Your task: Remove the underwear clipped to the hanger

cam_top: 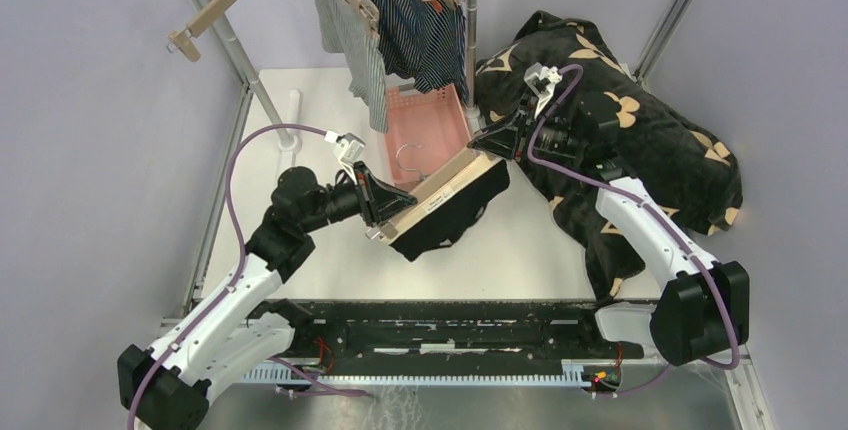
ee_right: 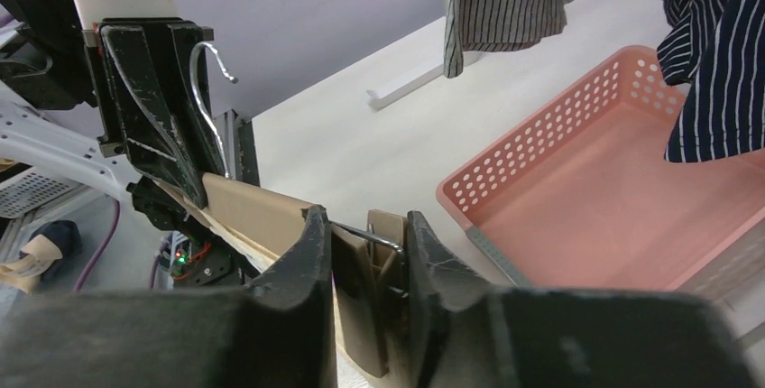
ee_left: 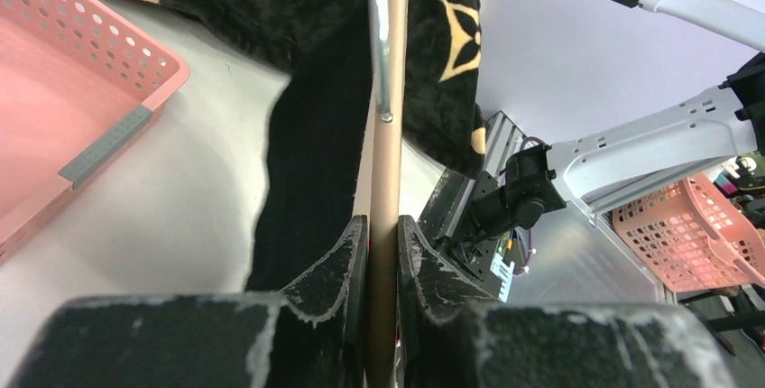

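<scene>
A wooden hanger [cam_top: 440,193] is held tilted above the table between both arms. My left gripper [cam_top: 385,218] is shut on its bar [ee_left: 386,180] at the left end. Plain black underwear [cam_top: 450,212] hangs from this hanger and drapes beside the bar [ee_left: 307,153]. My right gripper [cam_top: 493,142] is shut on the clip [ee_right: 374,257] at the hanger's right end, its jaws pressed against both sides of the clip. Grey-striped underwear [cam_top: 350,35] and navy striped underwear [cam_top: 415,25] hang clipped to other hangers on the rack.
A pink perforated basket [cam_top: 455,110] sits under the rack, just behind the held hanger. A big black blanket with tan marks [cam_top: 650,140] lies at the right, under the right arm. An empty hanger [cam_top: 225,0] hangs at the upper left. Rack poles [cam_top: 470,20] stand behind.
</scene>
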Robot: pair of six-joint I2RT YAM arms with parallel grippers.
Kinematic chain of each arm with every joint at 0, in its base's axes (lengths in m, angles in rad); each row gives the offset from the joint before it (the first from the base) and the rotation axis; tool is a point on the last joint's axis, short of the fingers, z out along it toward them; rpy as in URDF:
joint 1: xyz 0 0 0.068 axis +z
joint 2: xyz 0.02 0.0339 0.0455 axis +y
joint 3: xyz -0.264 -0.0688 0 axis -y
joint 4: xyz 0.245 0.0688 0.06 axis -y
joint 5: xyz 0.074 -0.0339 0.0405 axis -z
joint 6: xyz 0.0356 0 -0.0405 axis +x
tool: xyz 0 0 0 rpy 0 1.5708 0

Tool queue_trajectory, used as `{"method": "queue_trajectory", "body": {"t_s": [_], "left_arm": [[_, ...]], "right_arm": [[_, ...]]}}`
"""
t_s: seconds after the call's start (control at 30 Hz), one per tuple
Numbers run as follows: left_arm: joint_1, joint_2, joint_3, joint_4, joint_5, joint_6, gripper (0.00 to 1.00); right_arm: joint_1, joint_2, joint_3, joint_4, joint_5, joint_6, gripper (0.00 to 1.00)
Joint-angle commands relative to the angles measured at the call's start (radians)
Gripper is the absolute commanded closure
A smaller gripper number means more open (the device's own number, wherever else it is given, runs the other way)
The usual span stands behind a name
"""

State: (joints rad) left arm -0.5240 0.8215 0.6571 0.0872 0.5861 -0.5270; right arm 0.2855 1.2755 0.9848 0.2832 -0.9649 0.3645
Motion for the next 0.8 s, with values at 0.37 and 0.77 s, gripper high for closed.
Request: {"method": "queue_trajectory", "body": {"t_s": [0.37,0.77], "left_arm": [[-0.007,0.033,0.026,0.159,0.016,-0.042,0.97],[-0.007,0.038,0.027,0.278,0.041,-0.031,0.97]], "right_arm": [[0.030,-0.039,-0.017,0.145,-0.086,0.060,0.50],[0.030,-0.066,-0.035,0.305,-0.109,0.207,0.99]]}}
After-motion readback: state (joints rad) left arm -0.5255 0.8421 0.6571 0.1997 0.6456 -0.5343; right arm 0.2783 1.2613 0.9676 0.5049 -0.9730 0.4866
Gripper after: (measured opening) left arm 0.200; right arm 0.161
